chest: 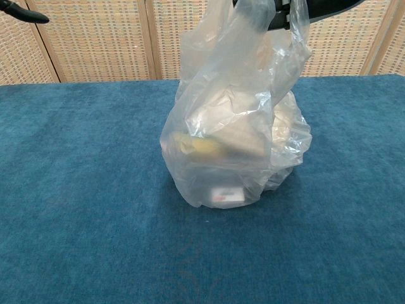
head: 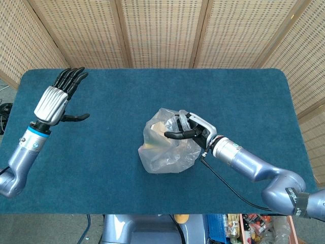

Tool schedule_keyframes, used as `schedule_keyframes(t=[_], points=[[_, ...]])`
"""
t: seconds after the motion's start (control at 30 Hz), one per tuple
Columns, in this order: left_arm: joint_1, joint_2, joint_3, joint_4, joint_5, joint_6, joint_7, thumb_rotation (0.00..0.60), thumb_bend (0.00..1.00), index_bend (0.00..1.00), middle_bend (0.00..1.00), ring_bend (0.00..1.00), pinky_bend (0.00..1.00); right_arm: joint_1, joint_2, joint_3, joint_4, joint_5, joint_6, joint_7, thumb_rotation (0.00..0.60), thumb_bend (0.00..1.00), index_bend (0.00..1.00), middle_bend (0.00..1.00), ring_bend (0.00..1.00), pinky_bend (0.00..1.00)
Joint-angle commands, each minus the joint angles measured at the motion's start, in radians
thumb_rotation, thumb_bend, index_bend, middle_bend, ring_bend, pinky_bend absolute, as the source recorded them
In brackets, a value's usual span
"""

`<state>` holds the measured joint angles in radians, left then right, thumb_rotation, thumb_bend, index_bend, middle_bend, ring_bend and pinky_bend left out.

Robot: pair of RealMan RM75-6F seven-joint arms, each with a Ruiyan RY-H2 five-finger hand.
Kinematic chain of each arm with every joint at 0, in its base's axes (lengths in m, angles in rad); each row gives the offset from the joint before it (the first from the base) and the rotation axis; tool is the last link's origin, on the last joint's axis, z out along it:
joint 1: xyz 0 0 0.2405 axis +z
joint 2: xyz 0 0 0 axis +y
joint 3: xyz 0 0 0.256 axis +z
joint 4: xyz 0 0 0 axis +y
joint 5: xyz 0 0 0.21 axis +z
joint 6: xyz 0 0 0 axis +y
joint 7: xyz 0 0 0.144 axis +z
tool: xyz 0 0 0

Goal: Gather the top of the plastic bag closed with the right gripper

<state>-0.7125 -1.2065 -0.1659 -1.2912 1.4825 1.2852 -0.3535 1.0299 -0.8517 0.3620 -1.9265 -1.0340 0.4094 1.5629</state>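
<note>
A clear plastic bag [head: 167,147] [chest: 234,133] stands on the blue table, with pale and yellowish items inside it. My right hand [head: 192,131] grips the gathered top of the bag on its right side, pulling the film upward. In the chest view only a dark part of this hand [chest: 278,11] shows at the top edge, above the stretched film. My left hand [head: 55,99] is far off at the left, raised above the table with its fingers spread and holding nothing. Only a dark fingertip of it [chest: 22,11] shows in the chest view.
The blue cloth table [head: 101,152] reaches to wicker screens [head: 162,30] at the back. A black cable [head: 228,185] runs along my right forearm. Clutter [head: 238,223] lies below the table's front edge.
</note>
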Motion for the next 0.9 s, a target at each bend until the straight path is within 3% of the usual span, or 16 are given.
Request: schedule_keyframes(t=[0.03, 0.37, 0.6, 0.9], points=[[0.062, 0.034, 0.019, -0.049, -0.042, 0.013, 0.014, 0.600, 0.08, 0.00, 0.00, 0.00, 0.02, -0.012, -0.005, 0.014, -0.010, 0.013, -0.002, -0.058, 0.600, 0.00, 0.60, 0.69, 0.53, 0.69], [0.248, 0.094, 0.063, -0.170, -0.128, 0.087, -0.007, 0.600, 0.10, 0.00, 0.00, 0.00, 0.01, -0.020, -0.013, 0.060, -0.031, 0.150, 0.030, -0.217, 0.600, 0.00, 0.62, 0.69, 0.53, 0.80], [0.330, 0.076, 0.078, -0.174, -0.154, 0.122, 0.006, 0.600, 0.11, 0.00, 0.00, 0.00, 0.00, 0.003, -0.026, 0.067, -0.026, 0.314, 0.084, -0.322, 0.600, 0.00, 0.63, 0.69, 0.53, 0.80], [0.394, 0.035, 0.081, -0.168, -0.170, 0.149, 0.003, 0.600, 0.12, 0.00, 0.00, 0.00, 0.00, 0.040, -0.003, 0.083, -0.031, 0.458, 0.034, -0.403, 0.600, 0.01, 0.63, 0.69, 0.53, 0.80]])
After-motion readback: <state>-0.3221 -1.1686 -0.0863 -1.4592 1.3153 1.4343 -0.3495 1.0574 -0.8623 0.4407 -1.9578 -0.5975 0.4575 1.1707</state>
